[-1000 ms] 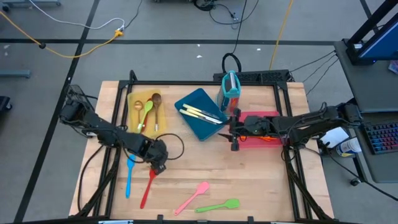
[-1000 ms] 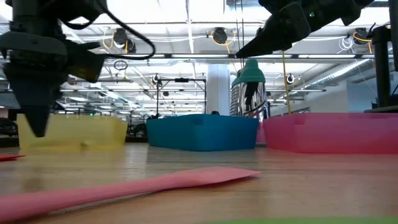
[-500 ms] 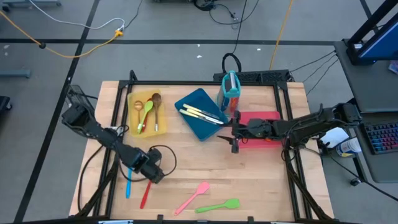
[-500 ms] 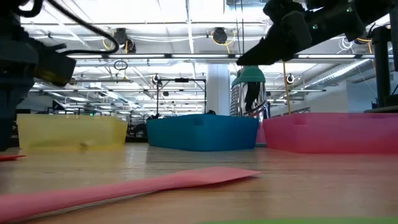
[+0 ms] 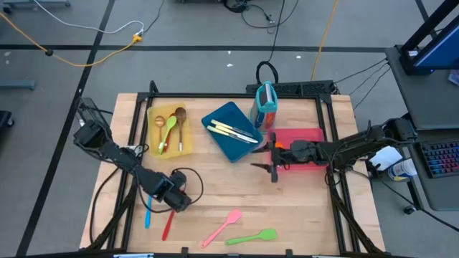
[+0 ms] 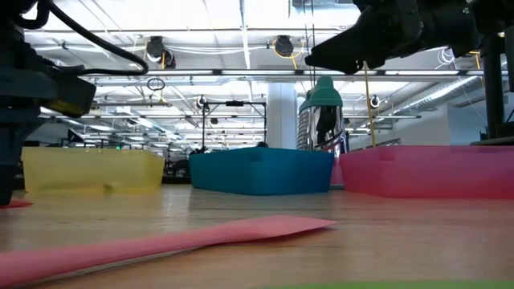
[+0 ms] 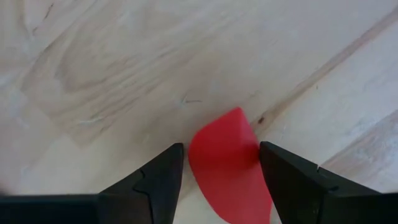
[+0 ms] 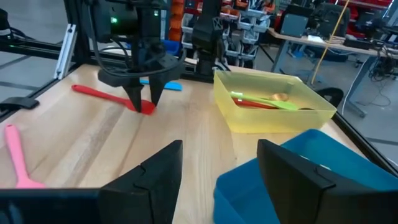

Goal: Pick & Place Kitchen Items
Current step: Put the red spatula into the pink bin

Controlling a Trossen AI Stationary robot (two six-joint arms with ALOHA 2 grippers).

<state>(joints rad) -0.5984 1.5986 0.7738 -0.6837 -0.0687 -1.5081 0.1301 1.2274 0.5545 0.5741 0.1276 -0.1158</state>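
Left gripper (image 7: 221, 165) spread open, fingers straddling flat red plastic spatula (image 7: 229, 165) blade on wooden table (image 7: 112, 74). Right gripper (image 8: 219, 163) held released.

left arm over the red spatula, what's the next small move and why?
Probably close the left gripper. Its open fingers straddle the blade end of the red spatula, which lies flat on the table, so it seems positioned to grasp. The right gripper waits, open, beside the red tray.
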